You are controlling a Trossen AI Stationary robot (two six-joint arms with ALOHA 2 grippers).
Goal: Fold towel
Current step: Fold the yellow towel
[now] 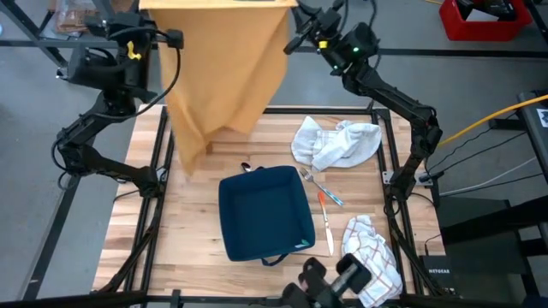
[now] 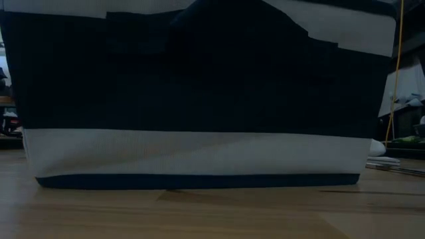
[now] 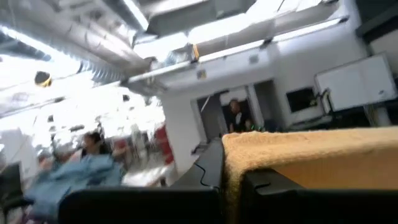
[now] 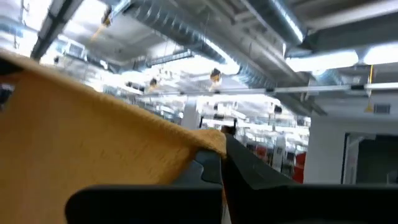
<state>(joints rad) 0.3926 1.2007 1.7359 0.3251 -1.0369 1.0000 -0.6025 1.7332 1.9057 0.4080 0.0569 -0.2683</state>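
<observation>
An orange-tan towel (image 1: 227, 68) hangs spread between my two grippers, high above the far half of the wooden table (image 1: 188, 231). My left gripper (image 1: 171, 36) is shut on its upper left end and my right gripper (image 1: 295, 36) on its upper right corner. The top edge runs taut between them. The cloth drops in a long fold whose lower end (image 1: 187, 162) is over the table's left side; whether it touches the wood I cannot tell. In the left wrist view the towel (image 3: 311, 149) fills the area beside my fingers, as it (image 4: 93, 143) does in the right wrist view. My left gripper pinches the towel's top edge at its left end (image 3: 239, 152) between its two fingers (image 3: 208, 168). The fingers slant upward. The towel hangs below and stretches away toward the other gripper. How many layers are in the hold does not show. My right gripper pinches the towel's upper right corner (image 4: 211, 144) between its two fingers (image 4: 249, 171), which slant upward. The cloth runs taut from the corner toward my left gripper and hangs down from there.
A dark blue fabric bin (image 1: 264, 212) stands mid-table and blocks the low view with its wall (image 2: 199, 99). A crumpled white cloth (image 1: 338, 141) lies at the far right, a checked cloth (image 1: 372, 261) near the front right, and a fork and a knife between them.
</observation>
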